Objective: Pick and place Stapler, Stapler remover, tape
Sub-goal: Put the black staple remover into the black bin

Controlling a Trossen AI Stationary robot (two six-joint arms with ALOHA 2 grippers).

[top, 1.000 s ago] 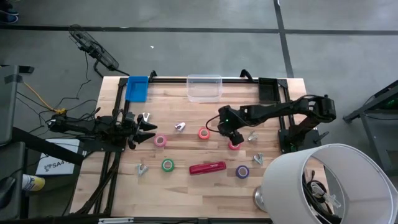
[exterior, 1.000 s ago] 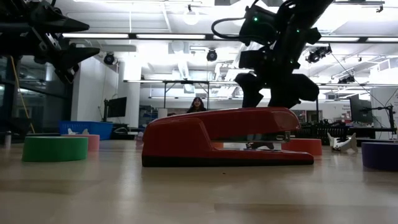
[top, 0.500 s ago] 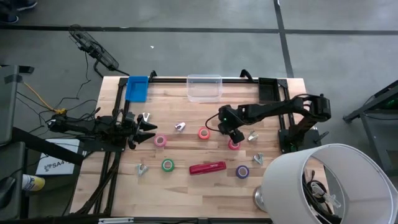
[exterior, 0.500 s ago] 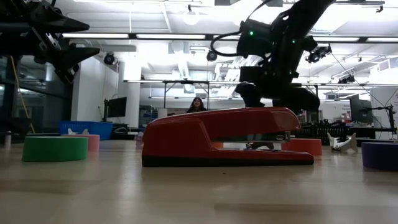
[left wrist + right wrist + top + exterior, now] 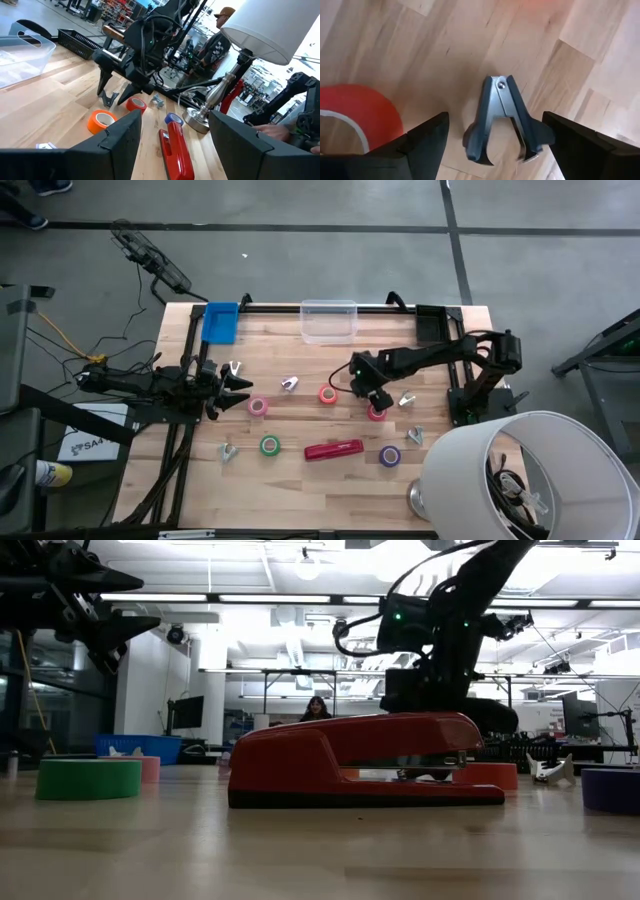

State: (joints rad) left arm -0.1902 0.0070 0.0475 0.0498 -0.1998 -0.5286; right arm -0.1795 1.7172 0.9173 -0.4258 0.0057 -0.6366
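The right end effector (image 5: 492,137) had dropped lower over the table (image 5: 300,410), fingers apart astride a stapler remover (image 5: 502,120) beside a red tape (image 5: 355,117); a grasp looked imminent. The left end effector (image 5: 238,390) waited, fingers apart. The stapler (image 5: 334,450) lay untouched

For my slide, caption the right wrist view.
Open right gripper poised over a silvery staple remover on the wooden table, red tape roll beside it.

The right claw (image 5: 378,402) has sunk lower toward the table, behind the stapler (image 5: 365,760); its arm has drawn in.
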